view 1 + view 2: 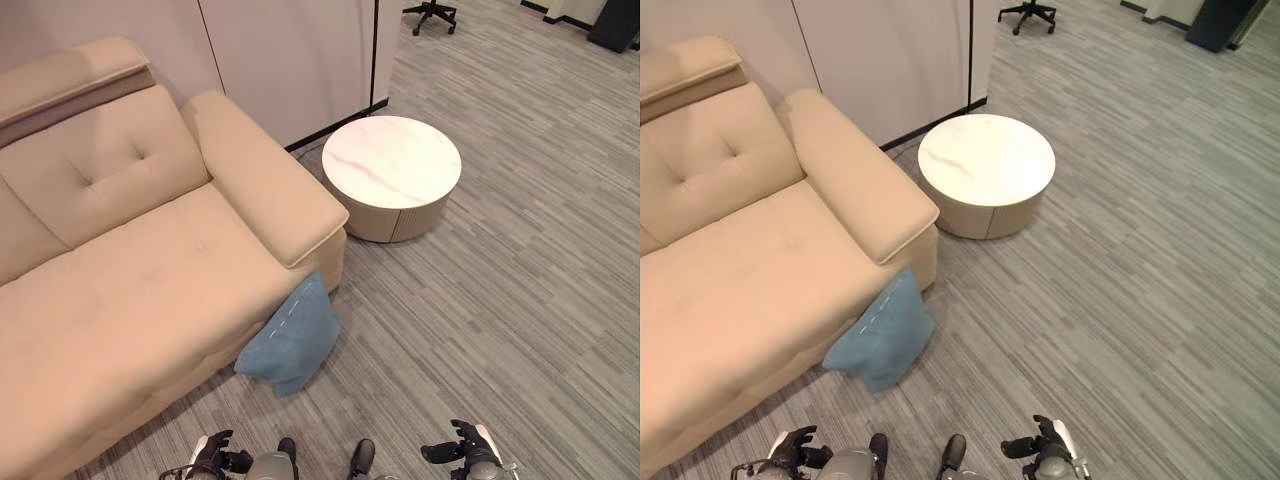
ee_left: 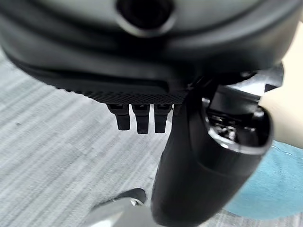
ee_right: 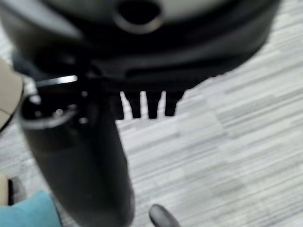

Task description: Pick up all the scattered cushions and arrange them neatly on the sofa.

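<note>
A blue cushion (image 1: 291,341) lies on the carpet, leaning against the front of the beige sofa (image 1: 130,290) just below its right armrest. Its edge also shows in the left wrist view as a blue cushion (image 2: 272,189) and in the right wrist view as a blue cushion (image 3: 23,213). My left hand (image 1: 213,456) hangs low at the near edge, short of the cushion, with straight fingers (image 2: 137,118) and nothing held. My right hand (image 1: 465,448) hangs at the near right over bare carpet, its fingers (image 3: 147,106) straight as well.
A round white-topped low table (image 1: 392,165) stands just right of the sofa's armrest (image 1: 265,180). Grey partition panels (image 1: 290,60) rise behind the sofa. An office chair (image 1: 432,14) stands far back. Striped grey carpet (image 1: 520,300) spreads to the right.
</note>
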You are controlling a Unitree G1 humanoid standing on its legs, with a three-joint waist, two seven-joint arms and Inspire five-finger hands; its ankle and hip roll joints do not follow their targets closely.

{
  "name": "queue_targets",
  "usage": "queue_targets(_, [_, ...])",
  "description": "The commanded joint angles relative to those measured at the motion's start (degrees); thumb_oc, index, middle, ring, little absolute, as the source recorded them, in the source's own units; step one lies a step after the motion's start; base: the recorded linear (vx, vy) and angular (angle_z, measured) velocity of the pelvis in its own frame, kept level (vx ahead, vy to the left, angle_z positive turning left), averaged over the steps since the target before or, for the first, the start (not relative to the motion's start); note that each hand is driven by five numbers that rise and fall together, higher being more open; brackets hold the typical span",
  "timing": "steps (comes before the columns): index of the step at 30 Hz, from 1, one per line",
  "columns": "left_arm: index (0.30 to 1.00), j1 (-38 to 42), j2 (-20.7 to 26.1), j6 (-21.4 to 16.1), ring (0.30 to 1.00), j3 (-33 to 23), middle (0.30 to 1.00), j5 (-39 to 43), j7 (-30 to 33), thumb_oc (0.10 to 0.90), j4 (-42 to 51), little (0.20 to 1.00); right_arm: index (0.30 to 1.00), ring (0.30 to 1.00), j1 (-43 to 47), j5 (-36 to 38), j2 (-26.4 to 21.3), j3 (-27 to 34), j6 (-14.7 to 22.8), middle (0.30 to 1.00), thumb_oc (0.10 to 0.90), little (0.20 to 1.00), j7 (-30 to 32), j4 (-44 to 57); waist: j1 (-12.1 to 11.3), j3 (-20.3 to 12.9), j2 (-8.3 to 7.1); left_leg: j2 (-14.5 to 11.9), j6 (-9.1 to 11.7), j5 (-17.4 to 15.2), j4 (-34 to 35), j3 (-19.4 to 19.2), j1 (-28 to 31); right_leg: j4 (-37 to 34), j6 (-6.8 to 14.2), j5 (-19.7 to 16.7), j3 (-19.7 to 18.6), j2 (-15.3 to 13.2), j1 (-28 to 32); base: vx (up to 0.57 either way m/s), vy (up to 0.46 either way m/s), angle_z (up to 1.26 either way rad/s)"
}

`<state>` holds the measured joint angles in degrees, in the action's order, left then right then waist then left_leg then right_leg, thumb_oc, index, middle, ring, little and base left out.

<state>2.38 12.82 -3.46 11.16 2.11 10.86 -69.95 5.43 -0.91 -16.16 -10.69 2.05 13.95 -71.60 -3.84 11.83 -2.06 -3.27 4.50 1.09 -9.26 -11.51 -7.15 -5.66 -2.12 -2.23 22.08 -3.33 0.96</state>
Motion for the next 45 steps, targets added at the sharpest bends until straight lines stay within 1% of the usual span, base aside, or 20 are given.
queue_targets(1, [0.900,0.5,0.0,-0.7,0.900,0.9,0.900,-1.0,-0.4,0.800,-1.4,0.900,0.900,0.900,-1.0,1.0,-2.4,-0.8,0.3,0.900,0.800,0.900,1.0,0.1,-0.6,-0.9,-0.56,2.1,-2.2,-0.9,4.7,-0.1,-1.2,3.5,7.3,5.6,-2.9,-0.8,3.1,0.21,0.073,0.21])
queue_targets(3, [0.900,0.1,0.4,-0.4,0.900,0.5,0.900,-1.3,-0.2,0.800,-1.4,0.900,0.900,0.900,-1.5,0.4,-1.6,-1.1,0.3,0.900,0.800,0.900,0.9,0.2,-0.6,-1.6,-0.96,3.0,-2.5,-0.8,5.4,1.6,-0.2,4.2,7.5,5.9,-3.0,-0.6,3.4,0.18,0.061,-0.18])
queue_targets(6, [0.900,-0.1,0.9,-0.5,0.900,-0.4,0.900,-0.9,-0.3,0.800,-0.9,0.900,0.900,0.900,-1.7,0.4,-0.9,-1.1,0.5,0.900,0.800,0.900,0.7,0.5,-0.9,-2.7,-1.39,3.5,-3.0,-1.0,6.6,1.4,1.6,5.5,7.7,6.3,-3.4,-0.8,3.1,0.12,0.043,-0.43])
queue_targets(13, [0.900,-0.6,1.3,-0.5,0.900,-1.1,0.900,-1.1,-0.5,0.800,-0.9,0.900,0.900,0.900,-1.7,0.9,-0.4,-0.5,0.6,0.900,0.800,0.900,0.0,0.7,-1.1,-4.4,-1.38,4.3,-3.6,-1.5,9.8,0.7,5.9,6.3,8.3,6.6,-3.4,-1.1,4.2,0.10,0.038,0.02])
queue_targets(14, [0.900,-0.3,-1.5,-0.5,0.900,0.1,0.900,0.2,0.2,0.800,-1.8,0.900,0.900,0.900,-3.4,4.1,-1.0,2.2,0.9,0.900,0.800,0.900,1.6,-0.5,0.9,-4.4,0.45,-2.3,0.3,-0.4,8.0,-4.7,8.3,0.7,9.6,3.0,0.7,-3.0,6.1,0.07,0.029,-0.07])
queue_targets(18, [0.900,-0.7,-1.3,-0.4,0.900,-0.1,0.900,-0.1,0.0,0.800,-1.8,0.900,0.900,0.900,-3.1,3.5,-1.0,1.9,0.6,0.900,0.800,0.900,1.4,-1.0,0.6,-4.6,0.50,-1.7,0.0,-1.1,8.7,-4.2,9.7,0.7,9.6,3.3,0.8,-3.0,7.1,0.07,0.036,-0.02])
queue_targets(24, [0.900,-1.0,-0.7,-0.2,0.900,-0.7,0.900,-0.2,0.0,0.800,-1.8,0.900,0.900,0.900,-2.7,2.8,-1.2,1.7,0.4,0.900,0.800,0.900,1.0,-0.9,0.0,-4.9,0.20,-1.1,-0.5,-2.0,8.5,-3.7,9.6,0.9,9.8,3.7,1.1,-3.2,7.5,0.04,0.030,0.00])
queue_targets(28, [0.900,-1.0,0.0,-0.2,0.900,-1.1,0.900,-0.1,0.1,0.800,-1.8,0.900,0.900,0.900,-2.2,1.8,-1.3,1.3,0.1,0.900,0.800,0.900,1.0,-0.8,-1.1,-4.7,-0.18,-0.5,-1.5,-3.2,7.3,-2.7,8.6,4.1,9.8,4.7,1.5,-4.0,6.4,0.03,0.064,0.05])
queue_targets(29, [0.900,-0.8,0.3,-0.3,0.900,-1.3,0.900,0.1,0.1,0.800,-1.7,0.900,0.900,0.900,-2.0,1.4,-1.4,1.1,0.0,0.900,0.800,0.900,0.8,-0.8,-1.9,-4.5,-0.30,0.0,-2.2,-4.0,6.8,-1.6,8.2,7.8,9.9,5.4,1.5,-4.8,5.0,0.01,0.122,0.07])
queue_targets(30, [0.900,-0.5,0.7,-0.4,0.900,-1.4,0.900,0.4,0.1,0.800,-1.5,0.900,0.900,0.900,-1.4,1.0,-1.4,0.7,-0.1,0.900,0.800,0.900,0.6,-0.5,-2.7,-3.7,-0.27,0.6,-3.2,-4.8,6.0,-0.3,7.8,13.4,10.6,5.3,1.3,-6.2,2.3,0.01,0.196,0.02])
queue_targets(31, [0.900,-0.3,1.3,-0.3,0.900,-1.5,0.900,0.7,0.2,0.800,-1.2,0.900,0.900,0.900,-0.8,0.7,-1.6,0.2,-0.2,0.900,0.800,0.900,0.3,-0.2,-3.0,-2.6,-0.10,1.1,-4.5,-5.3,5.2,1.2,7.3,21.4,11.8,4.5,0.0,-7.8,-1.9,-0.04,0.206,-0.06])
queue_targets(32, [0.900,0.2,1.9,-0.3,0.900,-1.8,0.900,1.1,0.5,0.800,-1.0,0.900,0.900,0.900,-0.1,0.5,-1.7,-0.4,-0.3,0.900,0.800,0.900,0.4,0.3,-3.0,-1.4,0.49,1.3,-5.5,-5.1,4.7,2.4,6.6,29.1,12.6,3.6,-2.3,-7.9,-6.6,-0.01,0.164,0.04])
queue_targets(33, [0.900,0.2,2.1,-0.4,0.900,-2.0,0.900,1.3,0.7,0.800,-1.2,0.900,0.900,0.900,0.1,0.6,-1.7,-0.6,-0.2,0.900,0.800,0.900,0.3,0.5,-3.1,-1.1,0.57,1.7,-5.7,-5.3,4.9,2.7,7.1,30.1,12.6,4.1,-3.6,-7.6,-7.4,0.04,0.085,0.18])
queue_targets(36, [0.900,0.4,2.2,-0.9,0.900,-2.2,0.900,1.6,0.9,0.800,-1.4,0.900,0.900,0.900,0.2,0.0,-1.8,-1.1,-0.1,0.900,0.800,0.900,0.1,0.1,-3.5,-1.2,0.52,2.3,-5.3,-5.2,7.2,4.6,8.6,23.8,11.4,5.2,-5.4,-7.0,-7.1,0.13,-0.076,0.25])
queue_targets(37, [0.900,0.5,2.2,-1.1,0.900,-2.1,0.900,1.6,0.9,0.800,-1.3,0.900,0.900,0.900,0.3,-0.2,-1.9,-1.4,-0.1,0.900,0.800,0.900,0.0,0.1,-3.2,-1.3,0.47,2.3,-5.0,-5.0,7.5,5.4,8.6,21.3,11.0,4.8,-6.5,-6.7,-7.5,0.15,-0.224,0.30])
queue_targets(38, [0.900,1.1,2.6,-1.3,0.900,-1.4,0.900,1.4,0.8,0.800,-1.1,0.900,0.900,0.900,0.2,-0.2,-2.2,-1.8,-0.1,0.900,0.800,0.900,-0.1,0.0,-2.9,-1.1,-0.36,3.1,-4.5,-5.6,6.7,7.2,8.6,15.2,10.6,4.8,-10.1,-5.5,-6.1,0.15,-0.235,0.48])
queue_targets(39, [0.900,0.9,2.5,-1.3,0.900,-1.5,0.900,1.5,0.9,0.800,-1.3,0.900,0.900,0.900,0.2,-0.3,-2.2,-1.9,-0.2,0.900,0.800,0.900,-0.2,-0.2,-2.8,-1.2,-0.53,3.1,-4.3,-5.7,6.5,7.6,8.4,15.0,10.4,4.6,-10.7,-5.1,-6.4,0.17,-0.272,0.78])
queue_targets(42, [0.900,1.5,2.1,-1.4,0.900,-1.3,0.900,1.6,0.7,0.800,-1.8,0.900,0.900,0.900,0.5,-0.5,-2.7,-1.9,0.1,0.900,0.800,0.900,0.3,-0.8,-3.3,-1.1,-1.19,2.6,-2.4,-5.7,3.5,9.3,6.7,11.7,9.4,4.8,-8.3,-4.6,-3.7,0.09,-0.258,1.03])
queue_targets(43, [0.900,1.6,1.9,-1.5,0.900,-1.1,0.900,1.7,0.4,0.800,-1.9,0.900,0.900,0.900,0.5,-0.3,-3.0,-1.6,0.4,0.900,0.800,0.900,0.4,-0.7,-3.1,-1.2,-1.45,1.9,-1.4,-5.5,2.1,9.2,5.5,10.2,9.2,4.9,-6.9,-4.6,-2.7,0.08,-0.251,0.98])
queue_targets(45, [0.900,1.3,1.5,-1.2,0.900,-0.7,0.900,1.5,0.4,0.800,-2.1,0.900,0.900,0.900,0.3,0.2,-3.4,-1.4,0.6,0.900,0.800,0.900,0.5,-0.4,-2.7,-1.0,-1.40,0.4,-0.5,-4.7,-0.5,8.3,3.8,9.0,8.1,5.5,-4.8,-4.0,-1.0,0.05,-0.200,1.05])
